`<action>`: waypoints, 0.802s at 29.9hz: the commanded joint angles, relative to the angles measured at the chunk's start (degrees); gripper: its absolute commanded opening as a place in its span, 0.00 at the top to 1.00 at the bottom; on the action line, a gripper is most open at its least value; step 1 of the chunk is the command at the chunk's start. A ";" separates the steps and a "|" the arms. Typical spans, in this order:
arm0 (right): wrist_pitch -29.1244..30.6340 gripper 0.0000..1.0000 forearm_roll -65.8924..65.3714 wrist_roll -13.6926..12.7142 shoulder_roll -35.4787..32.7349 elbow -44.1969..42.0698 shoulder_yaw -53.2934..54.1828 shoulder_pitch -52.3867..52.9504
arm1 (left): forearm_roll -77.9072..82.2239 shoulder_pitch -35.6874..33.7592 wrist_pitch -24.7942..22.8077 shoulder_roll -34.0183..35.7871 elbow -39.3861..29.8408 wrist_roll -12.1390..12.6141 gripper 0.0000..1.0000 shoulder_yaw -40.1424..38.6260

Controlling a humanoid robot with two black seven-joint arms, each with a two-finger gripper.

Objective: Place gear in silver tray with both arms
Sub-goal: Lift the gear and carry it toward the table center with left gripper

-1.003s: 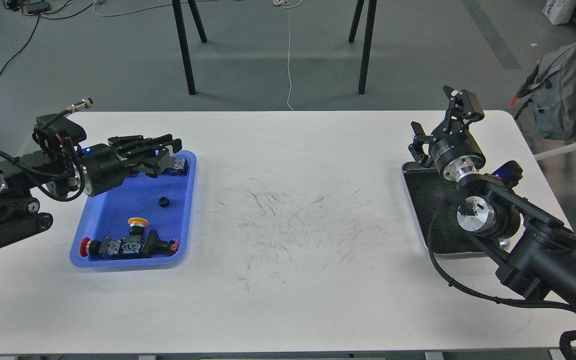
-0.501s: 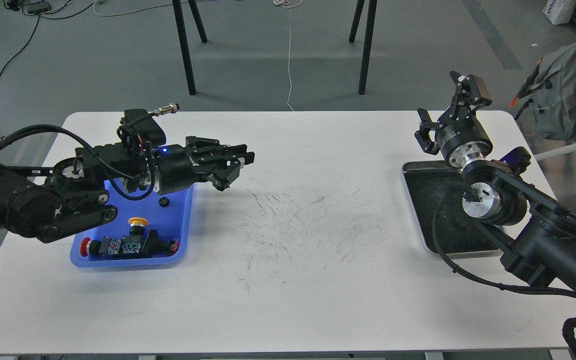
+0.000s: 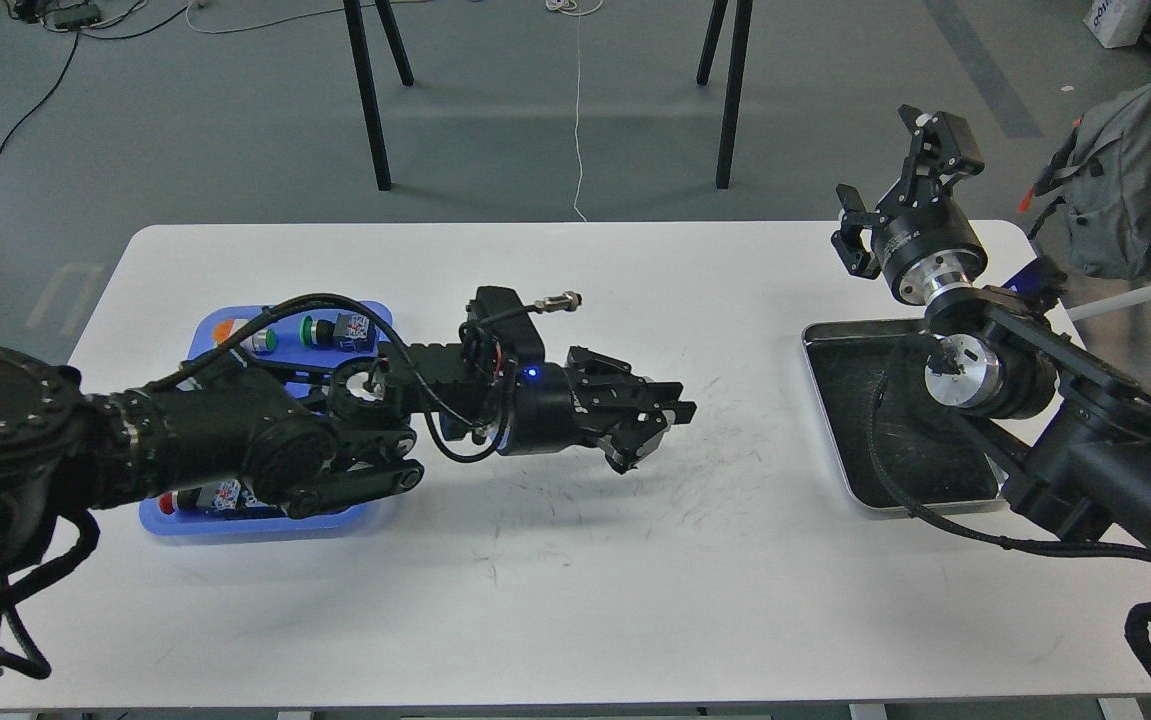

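Note:
The silver tray [image 3: 840, 430] lies at the table's right side, its dark bottom bare where it shows. My right arm crosses the tray's right part. My right gripper [image 3: 890, 180] is raised beyond the tray's far edge, open, with nothing between its fingers. My left arm reaches from the blue tray [image 3: 203, 330] to mid-table. My left gripper [image 3: 657, 428] hovers low over the scratched tabletop, its dark fingers drawn together. I cannot make out anything between them. No gear shows; my left arm covers most of the blue tray's inside.
Green push buttons [image 3: 315, 328] and other switch parts sit at the blue tray's far end. A gap of white table [image 3: 745, 330] separates my left gripper from the silver tray. Black furniture legs [image 3: 370, 100] stand beyond the table, and a grey backpack [image 3: 1125, 190] is at the right.
My left arm has swung right, out of the blue tray to mid-table, its fingers staying together. A small black gear seen in the blue tray earlier is now covered. My right gripper rose slightly.

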 commanded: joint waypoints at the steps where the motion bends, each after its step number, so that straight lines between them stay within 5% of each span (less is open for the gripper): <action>1: 0.02 0.01 0.11 -0.02 0.02 -1.04 -0.27 0.90 | -0.06 1.12 0.01 -2.00 1.45 0.00 0.91 0.07; 24: 0.02 0.01 0.20 -0.02 0.72 -2.71 -2.38 2.49 | 0.11 5.52 1.06 -2.00 4.53 0.00 0.90 0.07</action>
